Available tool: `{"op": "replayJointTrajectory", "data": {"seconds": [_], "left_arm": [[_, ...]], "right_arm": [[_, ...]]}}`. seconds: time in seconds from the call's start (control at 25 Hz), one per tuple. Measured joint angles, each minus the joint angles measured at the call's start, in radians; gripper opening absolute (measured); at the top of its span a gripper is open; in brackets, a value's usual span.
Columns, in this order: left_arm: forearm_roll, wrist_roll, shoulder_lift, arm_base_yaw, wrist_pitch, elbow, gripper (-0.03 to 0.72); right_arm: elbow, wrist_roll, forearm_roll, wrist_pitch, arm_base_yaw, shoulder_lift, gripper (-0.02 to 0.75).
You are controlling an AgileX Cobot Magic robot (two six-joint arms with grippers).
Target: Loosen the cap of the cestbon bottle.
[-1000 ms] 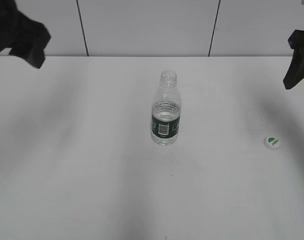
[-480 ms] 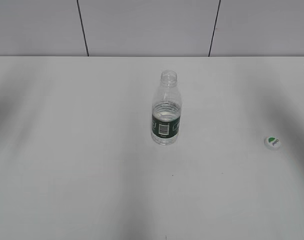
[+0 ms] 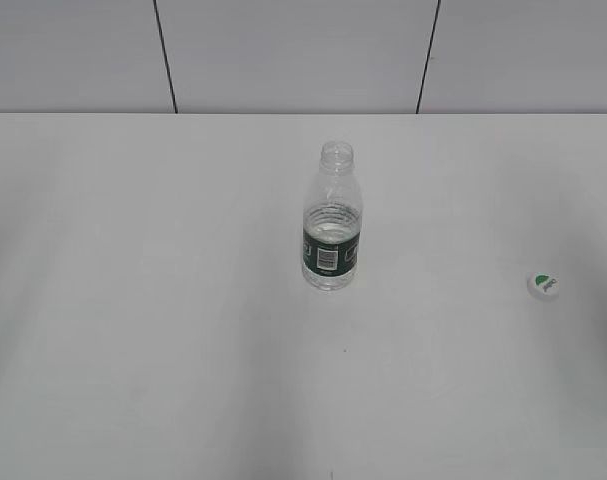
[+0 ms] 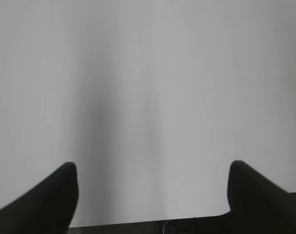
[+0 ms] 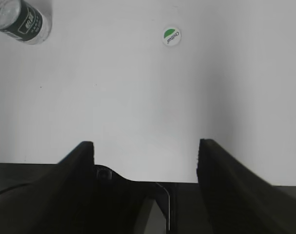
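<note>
Right gripper (image 5: pixel 145 151) jaws spread, empty, cap (image 5: pixel 171 36) well ahead, cestbon bottle (image 5: pixel 22 20) far ahead-left, uncapped, left gripper (image 4: pixel 152 183) spread wide, empty.

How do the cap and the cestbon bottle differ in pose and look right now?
The cestbon bottle stands upright mid-table with its neck open; the cap lies flat on the table, well off to its right, touching nothing. The bottle is clear with a dark green label band and a barcode; the cap is opaque white with a green mark. The bottle is far taller. Both rest on the white table, with no tool on either.
</note>
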Motion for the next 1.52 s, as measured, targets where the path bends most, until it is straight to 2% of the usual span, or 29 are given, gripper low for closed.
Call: {"op": "replayJointTrajectory", "data": {"seconds": [0.36,0.64,0.76,0.96,1.52], "left_arm": [[-0.043,0.001,-0.489,0.0,0.001,0.272,0.532],[-0.022,0.021,-0.731,0.0,-0.054,0.389,0.517],[-0.022,0.022,-0.795,0.0,-0.074,0.414,0.51],[-0.022,0.022,-0.839,0.0,-0.147,0.444,0.508],[-0.022,0.022,-0.84,0.0,-0.165,0.455,0.45]], "right_arm": [[0.249,0.0,-0.034,-0.025,0.0,-0.456,0.507],[0.427,-0.001,-0.077,-0.107,0.0,-0.723,0.507],[0.488,-0.005,-0.079,-0.114,0.0,-0.825,0.507],[0.5,-0.011,-0.086,-0.119,0.0,-0.959,0.507],[0.508,-0.013,-0.112,-0.119,0.0,-0.963,0.507]]}}
